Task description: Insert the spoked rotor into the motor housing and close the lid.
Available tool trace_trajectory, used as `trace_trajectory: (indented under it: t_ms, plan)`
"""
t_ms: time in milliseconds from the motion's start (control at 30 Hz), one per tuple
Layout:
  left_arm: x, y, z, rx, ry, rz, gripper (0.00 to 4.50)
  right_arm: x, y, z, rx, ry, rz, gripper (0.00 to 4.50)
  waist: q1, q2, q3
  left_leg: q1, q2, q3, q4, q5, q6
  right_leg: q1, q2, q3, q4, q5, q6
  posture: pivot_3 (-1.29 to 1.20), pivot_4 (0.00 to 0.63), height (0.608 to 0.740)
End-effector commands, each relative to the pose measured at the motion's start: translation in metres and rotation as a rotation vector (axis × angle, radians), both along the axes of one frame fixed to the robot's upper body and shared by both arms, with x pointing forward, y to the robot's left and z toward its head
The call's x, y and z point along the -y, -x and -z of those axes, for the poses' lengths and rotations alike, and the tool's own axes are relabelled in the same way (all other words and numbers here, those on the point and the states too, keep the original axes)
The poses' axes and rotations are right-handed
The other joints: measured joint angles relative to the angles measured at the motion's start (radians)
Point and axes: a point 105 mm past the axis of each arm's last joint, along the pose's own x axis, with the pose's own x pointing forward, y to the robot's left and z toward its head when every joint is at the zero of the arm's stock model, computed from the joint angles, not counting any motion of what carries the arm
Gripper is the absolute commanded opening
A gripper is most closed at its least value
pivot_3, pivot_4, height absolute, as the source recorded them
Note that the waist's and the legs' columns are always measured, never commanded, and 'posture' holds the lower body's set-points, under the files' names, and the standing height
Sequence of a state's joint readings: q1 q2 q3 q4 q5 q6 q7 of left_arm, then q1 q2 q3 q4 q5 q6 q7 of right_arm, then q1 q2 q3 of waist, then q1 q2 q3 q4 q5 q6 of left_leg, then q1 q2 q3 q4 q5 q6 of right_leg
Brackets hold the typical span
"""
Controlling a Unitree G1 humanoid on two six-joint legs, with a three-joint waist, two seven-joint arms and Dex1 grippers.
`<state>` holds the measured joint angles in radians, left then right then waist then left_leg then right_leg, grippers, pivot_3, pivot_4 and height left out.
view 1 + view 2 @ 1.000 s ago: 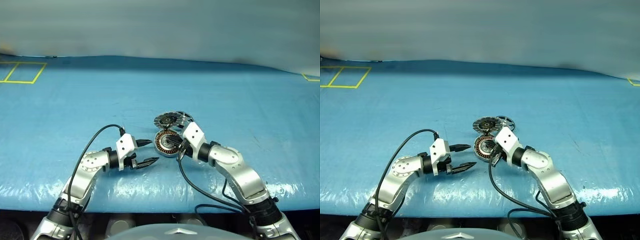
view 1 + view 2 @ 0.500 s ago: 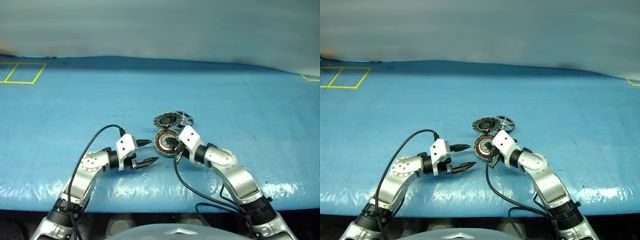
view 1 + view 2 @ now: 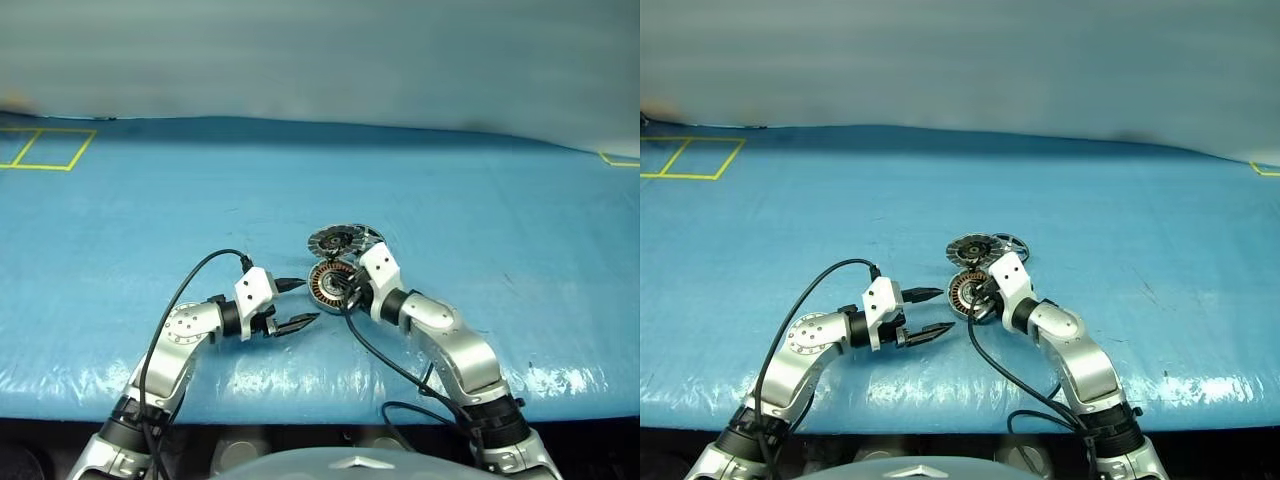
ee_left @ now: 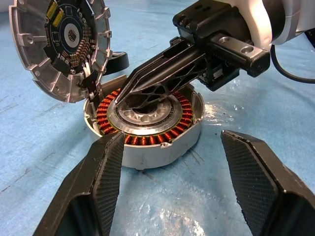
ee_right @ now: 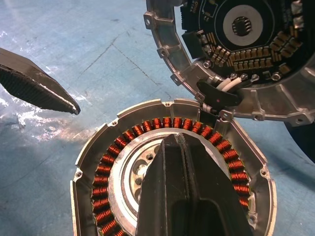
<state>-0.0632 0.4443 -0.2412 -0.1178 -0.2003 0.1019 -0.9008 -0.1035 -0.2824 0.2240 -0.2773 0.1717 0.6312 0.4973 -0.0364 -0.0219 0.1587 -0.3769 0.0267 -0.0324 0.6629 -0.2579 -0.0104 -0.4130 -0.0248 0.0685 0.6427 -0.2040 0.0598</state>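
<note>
Copper-wound motor housing (image 4: 147, 125) edge touches lid (image 4: 56, 46); left tool (image 4: 174, 182) hangs open nearby.

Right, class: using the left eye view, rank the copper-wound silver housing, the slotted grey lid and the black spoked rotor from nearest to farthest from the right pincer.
1. Copper-wound silver housing: directly under the shut right pincer.
2. Slotted grey lid: just behind the housing.
3. Black spoked rotor: behind, beside the lid's right edge, partly hidden.

The setting was a robotics test bench or lab. A wide tabletop (image 3: 150, 220) was covered in glossy blue sheeting, with yellow tape squares (image 3: 45, 148) marking a far corner. Stripped electric motor parts (image 3: 335, 262) lay at its middle against a plain grey backdrop (image 3: 320, 60).
</note>
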Motion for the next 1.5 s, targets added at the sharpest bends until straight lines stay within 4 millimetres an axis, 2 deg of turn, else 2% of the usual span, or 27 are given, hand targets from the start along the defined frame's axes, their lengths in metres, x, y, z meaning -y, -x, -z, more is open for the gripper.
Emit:
trace_trajectory:
  t_ms: [33,100,200,333,433,567,700,800,933,1067,1267,1500]
  plan:
    - [0.003,-0.002,-0.007,0.037,0.012,0.01,3.36,0.014,0.013,0.035,-0.123,0.133,0.014,0.02,0.0,0.0,-0.001,0.0,0.0,0.0,0.0,0.0,0.0,0.0,0.0,0.0,0.0,0.0,0.0,0.0,0.15,0.74]
    - [0.003,-0.002,-0.007,0.038,0.014,0.011,3.36,0.017,0.013,0.038,-0.116,0.163,0.021,0.02,0.0,-0.001,-0.004,0.0,0.0,0.0,-0.001,0.0,0.0,0.0,0.0,0.0,0.0,0.0,0.0,0.0,0.15,0.74]
    - [0.004,-0.002,-0.007,0.037,0.014,0.012,3.36,0.015,0.014,0.031,-0.082,0.142,0.005,0.02,-0.001,-0.001,-0.008,0.0,0.0,0.0,-0.001,0.0,0.0,0.0,0.0,0.0,0.0,0.0,0.0,0.0,0.15,0.74]
    - [0.004,-0.001,-0.007,0.036,0.014,0.016,3.36,0.001,0.015,-0.017,0.025,-0.157,-0.03,0.02,0.0,0.0,-0.008,0.0,0.0,0.0,-0.001,0.0,0.0,0.0,0.0,0.0,0.0,0.0,0.0,0.0,0.15,0.74]
    - [0.003,-0.002,-0.009,0.034,0.021,0.013,3.36,0.004,0.019,-0.04,0.087,-0.246,-0.056,0.02,-0.005,0.003,-0.005,-0.002,0.0,0.0,-0.002,0.0,0.0,-0.003,0.0,0.0,-0.001,-0.001,0.0,0.0,0.15,0.74]
    - [0.0,-0.002,-0.011,0.035,0.024,0.008,3.36,0.021,0.026,-0.056,0.128,-0.189,-0.096,0.02,-0.001,0.004,-0.004,-0.003,0.0,0.0,-0.002,0.0,0.0,-0.003,0.0,0.0,-0.001,-0.001,0.0,0.0,0.15,0.74]
    - [-0.005,-0.004,-0.01,0.037,0.016,-0.005,3.36,0.048,0.02,-0.059,0.152,-0.059,-0.06,0.02,0.0,0.004,-0.004,-0.003,0.0,0.0,-0.002,0.0,0.0,-0.003,0.0,0.0,-0.002,-0.001,0.0,0.0,0.15,0.74]
    - [-0.007,-0.006,-0.01,0.041,0.015,-0.016,3.36,0.069,0.005,-0.064,0.202,0.054,0.008,0.02,-0.003,0.005,-0.003,-0.003,0.0,0.001,-0.003,0.0,0.0,-0.003,0.0,0.0,-0.002,-0.001,0.0,0.0,0.15,0.74]
    - [-0.006,-0.007,-0.01,0.043,0.015,-0.016,3.36,0.091,-0.029,-0.07,0.291,0.245,0.119,0.02,-0.005,0.004,-0.001,-0.003,0.0,0.001,-0.002,0.0,0.0,-0.004,0.0,0.0,-0.002,-0.001,0.0,0.0,0.15,0.74]
    - [-0.005,-0.007,-0.01,0.046,0.02,-0.016,3.36,0.087,-0.044,-0.072,0.313,0.36,0.051,0.88,-0.002,0.003,-0.001,-0.003,0.0,0.001,-0.004,0.0,0.0,-0.004,0.0,0.0,-0.002,-0.001,-0.001,0.0,0.15,0.74]
    - [-0.006,-0.004,-0.009,0.046,0.026,-0.033,3.36,0.076,-0.062,-0.065,0.278,0.45,-0.047,2.88,-0.002,0.004,0.0,-0.004,0.0,0.001,-0.007,-0.001,0.002,-0.004,0.0,0.0,-0.007,-0.001,0.0,0.0,0.15,0.74]
    - [-0.008,-0.001,-0.005,0.044,0.02,-0.056,3.36,0.064,-0.077,-0.064,0.288,0.497,-0.124,2.88,0.0,0.004,0.0,-0.005,0.0,0.001,-0.007,-0.002,0.003,-0.004,0.0,0.0,-0.01,0.0,0.0,0.0,0.15,0.74]
